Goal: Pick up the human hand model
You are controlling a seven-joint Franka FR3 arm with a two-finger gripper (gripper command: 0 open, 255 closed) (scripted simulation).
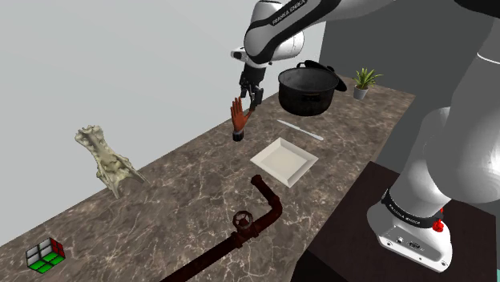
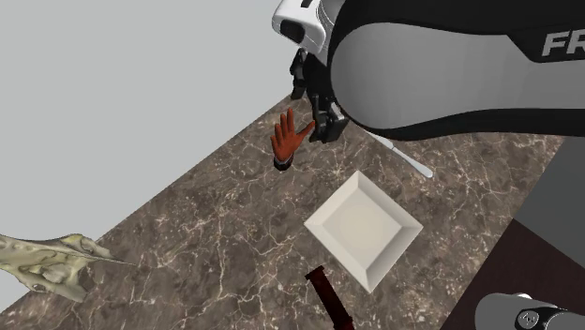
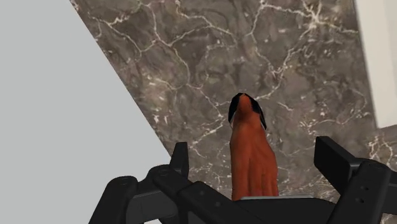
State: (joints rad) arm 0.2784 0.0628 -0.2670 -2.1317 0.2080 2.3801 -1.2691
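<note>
Black gripper (image 3: pixel 254 151) of a white Franka arm is hanging over the human hand model (image 1: pixel 237 117) at the wall-side edge of a stone-look counter (image 1: pixel 184 180). The model is standing upright, a matte reddish-brown palm with spread digits pointing up and a black cap at the wrist pointing down. From the wrist camera it is appearing end-on as a long, ridged, orange-brown form tapering to that cap. The blocky black fingers (image 3: pixel 332 159) are standing apart on either side of it, veined stone showing through both gaps, so they are not touching it. Whether the cap is resting on the counter or sitting just above it is hard to make out.

The counter is showing dark brown marbling with pale, cracked veins. Near the model, a shallow white square plate (image 1: pixel 284 160) with a raised rim is lying flat, and a slim pale utensil (image 1: pixel 300 130) is lying beyond it; in the second exterior view the arm's bulky link is hiding at most one end of that utensil. A round black lidded pot (image 1: pixel 306 90) and a small potted plant (image 1: pixel 364 82) are sitting further along. A rust-coloured pipe with a valve wheel (image 1: pixel 243 223) is running off the shoulder view's lower edge. A pale, knobbly bone-like form (image 1: pixel 104 156) and a coloured puzzle cube (image 1: pixel 44 255) are lying well apart from the model.
</note>
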